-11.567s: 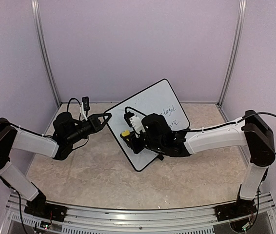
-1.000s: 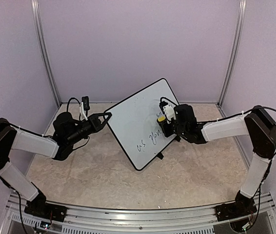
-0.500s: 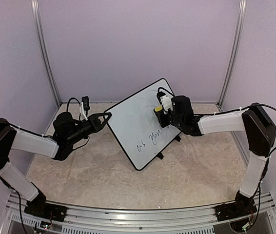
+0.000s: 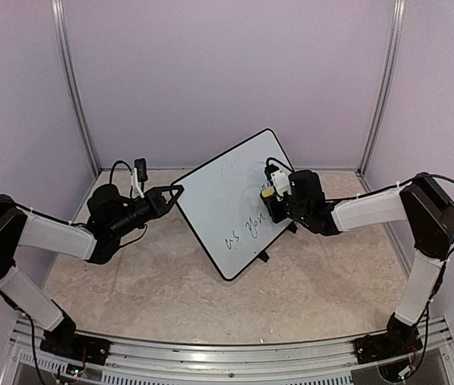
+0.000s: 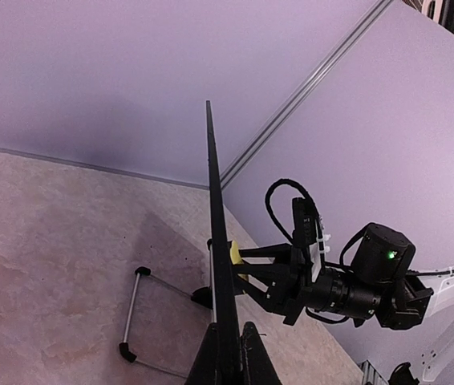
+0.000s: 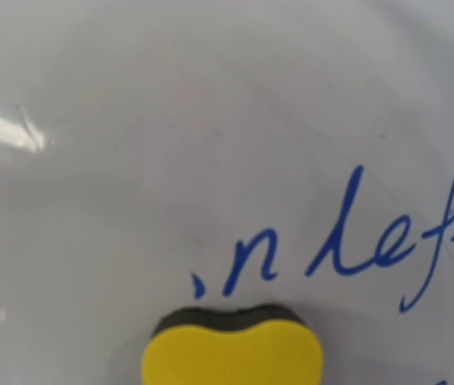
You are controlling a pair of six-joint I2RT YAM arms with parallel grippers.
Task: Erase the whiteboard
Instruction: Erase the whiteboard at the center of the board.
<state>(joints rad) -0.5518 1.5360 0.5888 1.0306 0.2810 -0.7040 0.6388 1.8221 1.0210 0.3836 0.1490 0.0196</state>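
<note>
Top external | board (image 4: 219, 192) propped mid-tabletop (image 4: 131, 277), left jaws pinching its 9 o'clock corner | right jaws clamp eraser (image 4: 266, 193) on it | risk imo: hard push tips board, writing (image 4: 247, 231) at 6 o'clock missed

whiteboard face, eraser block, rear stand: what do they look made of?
whiteboard: glossy smooth white face, probably coated; glare streaks show. eraser: yellow block over a dark layer, probably foam on felt; soft rounded edges. stand: thin grey wire, likely metal, with black end caps.
</note>
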